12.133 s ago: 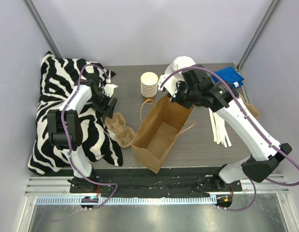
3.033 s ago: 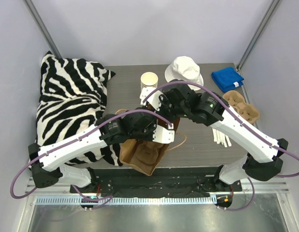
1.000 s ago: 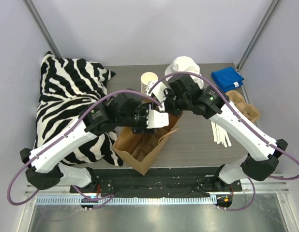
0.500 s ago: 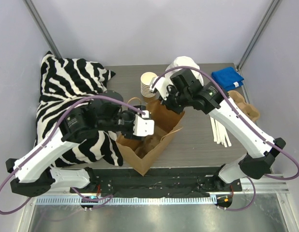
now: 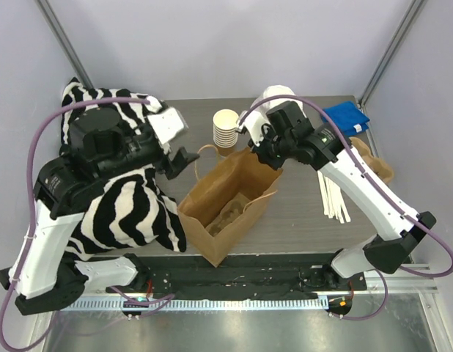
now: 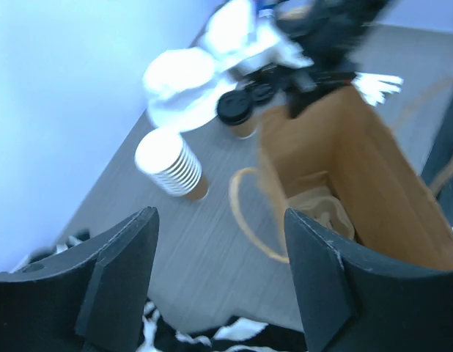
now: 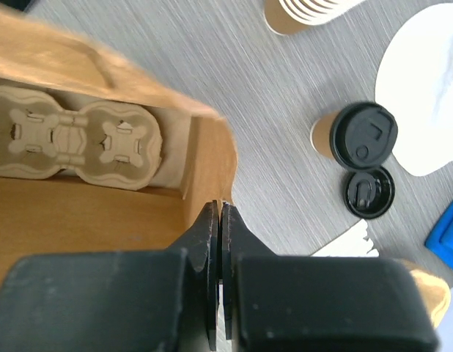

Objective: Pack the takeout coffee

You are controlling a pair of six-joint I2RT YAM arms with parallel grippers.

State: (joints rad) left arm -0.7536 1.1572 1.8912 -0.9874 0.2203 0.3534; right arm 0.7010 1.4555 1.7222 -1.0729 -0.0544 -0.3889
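The takeout coffee [image 7: 356, 132], a brown cup with a black lid, stands on the table beyond the bag's far rim. It also shows in the left wrist view [image 6: 237, 111]; my right arm hides it from above. The brown paper bag [image 5: 226, 194] stands open with a tan pulp tray [image 7: 72, 138] inside. My right gripper [image 7: 221, 209] is shut on the bag's far rim [image 5: 264, 156]. My left gripper [image 6: 218, 220] is open and empty, raised high to the left of the bag [image 5: 180, 160].
A stack of lidless cups [image 5: 226, 128] stands behind the bag. A loose black lid [image 7: 369, 192] lies by the coffee. A white hat [image 5: 274, 95], a blue cloth [image 5: 345, 117], a second pulp tray [image 5: 373, 158] and white sticks [image 5: 330, 194] lie right. A zebra pillow [image 5: 116, 213] fills the left.
My left gripper has come up out of the bag and swung back to the left, empty; the pulp tray stays in the bag. My right gripper still holds the rim.
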